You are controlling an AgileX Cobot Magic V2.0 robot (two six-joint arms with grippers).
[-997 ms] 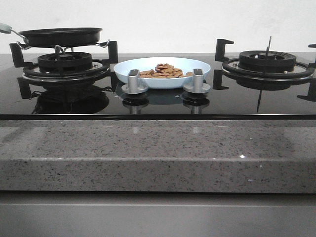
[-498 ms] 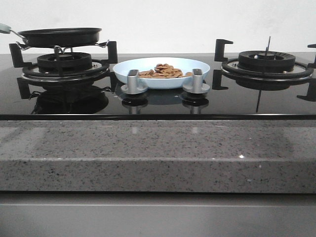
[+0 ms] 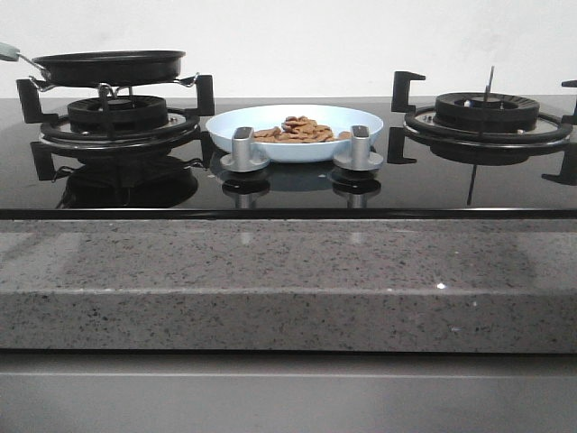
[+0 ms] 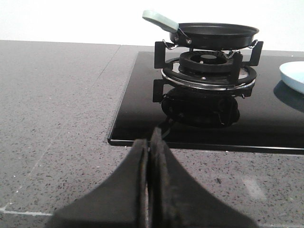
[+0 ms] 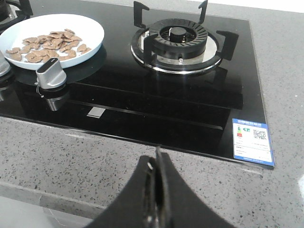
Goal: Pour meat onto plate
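At centre frame of the front view, the meat [image 3: 300, 131] lies piled on the plate [image 3: 261, 117]; I judge the pour complete.

Both the left end effector [image 4: 148, 183] and the right end effector [image 5: 157, 190] have fingers pressed together, holding nothing, over the bench [image 3: 288, 280]. The frying pan [image 3: 108, 65] sits on the upper-left burner. I would hold both arms clear and avoid nudging the plate.

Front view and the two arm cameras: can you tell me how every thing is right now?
meat: piled on the plate
plate: upright between the burners, holding meat
frying pan: level on left burner
left gripper: jaws shut, empty
right gripper: jaws shut, empty
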